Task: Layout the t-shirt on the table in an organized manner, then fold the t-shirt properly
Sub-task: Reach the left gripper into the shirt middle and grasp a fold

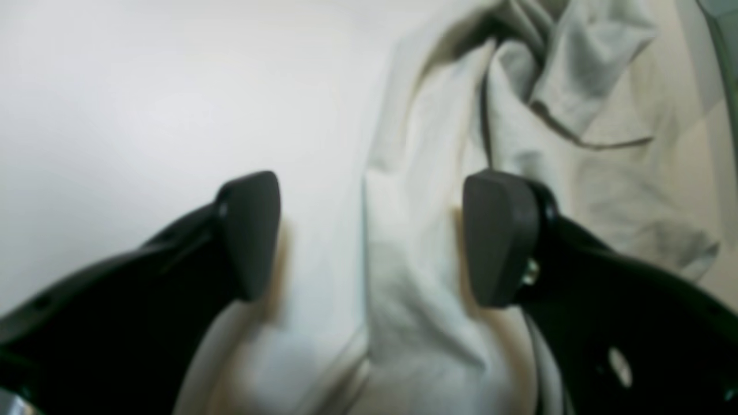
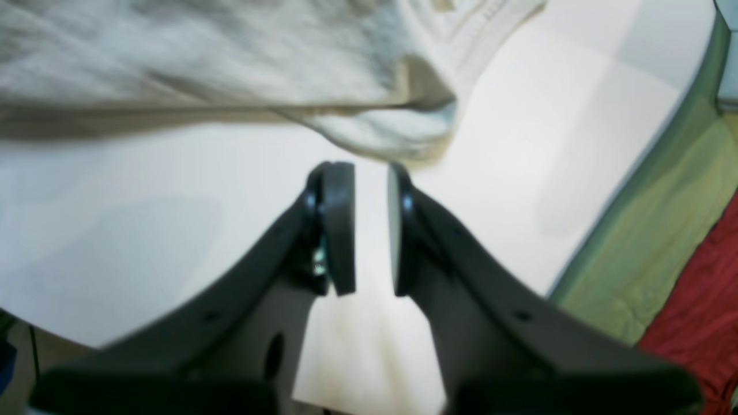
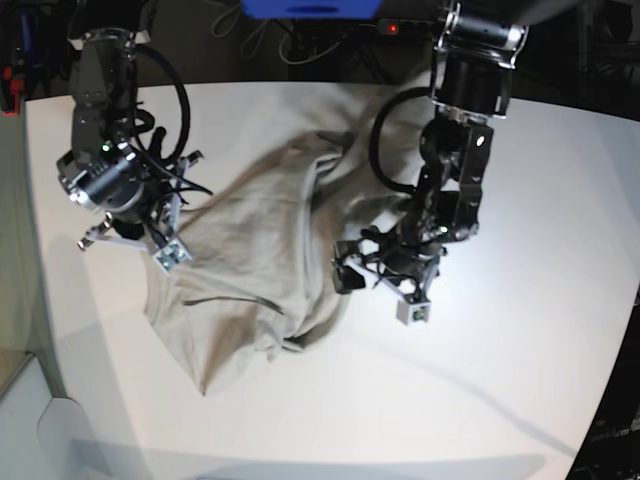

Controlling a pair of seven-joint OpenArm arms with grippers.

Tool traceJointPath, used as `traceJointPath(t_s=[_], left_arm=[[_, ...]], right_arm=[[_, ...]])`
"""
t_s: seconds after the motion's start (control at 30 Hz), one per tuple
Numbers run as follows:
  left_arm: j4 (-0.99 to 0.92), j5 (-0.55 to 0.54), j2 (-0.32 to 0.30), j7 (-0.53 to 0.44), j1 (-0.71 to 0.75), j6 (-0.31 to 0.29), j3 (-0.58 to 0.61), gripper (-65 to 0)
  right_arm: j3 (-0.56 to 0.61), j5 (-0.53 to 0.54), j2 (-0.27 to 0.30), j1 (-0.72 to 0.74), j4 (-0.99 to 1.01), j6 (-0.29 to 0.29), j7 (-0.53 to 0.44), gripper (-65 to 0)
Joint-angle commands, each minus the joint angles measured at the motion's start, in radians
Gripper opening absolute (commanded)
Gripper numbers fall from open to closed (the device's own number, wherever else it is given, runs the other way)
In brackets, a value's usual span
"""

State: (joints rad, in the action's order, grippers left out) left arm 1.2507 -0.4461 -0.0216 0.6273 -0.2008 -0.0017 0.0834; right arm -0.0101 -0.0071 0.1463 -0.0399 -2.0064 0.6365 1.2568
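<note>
Base view: t-shirt (image 3: 255, 270) lies crumpled and bunched on the white table (image 3: 520, 380), spread from centre toward the view's left, hem edge ragged at the front. Left gripper (image 3: 352, 268) is low at the shirt's right edge; right gripper (image 3: 128, 226) sits at the shirt's left edge, its jaw gap not readable from here.

Left wrist view gives what base can't: left gripper (image 1: 369, 236) jaws wide apart, straddling a raised fold of t-shirt (image 1: 426, 242) w/o pinching it, bare table (image 1: 144, 104) on one side, a sleeve-like flap further off.

Right wrist view: right gripper (image 2: 370, 230) fingers slightly parted, narrow gap, nothing between them; t-shirt (image 2: 230, 63) edge just ahead of the tips, not touching. Table (image 2: 144, 230) rim plus green and red cloth (image 2: 663, 253) past it show here
</note>
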Motion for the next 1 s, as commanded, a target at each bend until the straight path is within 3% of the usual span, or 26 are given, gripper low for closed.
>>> traceJointPath(t_s=[0.0,0.27,0.33,0.47,0.57,0.67,0.83,0.97], left_arm=[[-0.007,-0.012,0.004,-0.031,-0.025,0.002,0.016,-17.0],[-0.142,-0.01,0.053,-0.09,-0.048,-0.002,0.049,-19.9],[-0.167,-0.01,0.053,-0.09,-0.073,-0.002,0.051,-30.4],[-0.217,-0.01,0.062,-0.08,-0.118,0.007,0.051,-65.0],[-0.217,-0.009,0.055,-0.08,-0.128,0.009,0.048,-60.9],[-0.133,-0.009,0.021,-0.077,-0.131,0.018,0.051,-65.0],[0.134,-0.006,-0.001,-0.002,-0.122,0.168,0.052,-64.3],[0.301,0.013,0.016,0.039,-0.125,0.197,0.086,-64.3]], right_arm=[[-0.003,0.002,0.003,0.011,-0.015,0.024,-0.01,-53.6],[0.0,0.002,0.002,0.011,-0.015,0.023,-0.009,-53.6],[0.0,0.002,0.002,0.011,-0.015,0.023,-0.009,-53.6],[0.0,0.002,0.002,0.011,-0.015,0.023,-0.009,-53.6],[0.0,0.002,0.002,0.011,-0.015,0.023,-0.009,-53.6],[0.0,0.002,0.002,0.011,-0.015,0.023,-0.012,-53.6],[0.0,0.002,0.002,0.011,-0.015,0.023,-0.012,-53.6],[0.0,0.002,0.0,0.011,-0.015,0.023,-0.013,-53.6]])
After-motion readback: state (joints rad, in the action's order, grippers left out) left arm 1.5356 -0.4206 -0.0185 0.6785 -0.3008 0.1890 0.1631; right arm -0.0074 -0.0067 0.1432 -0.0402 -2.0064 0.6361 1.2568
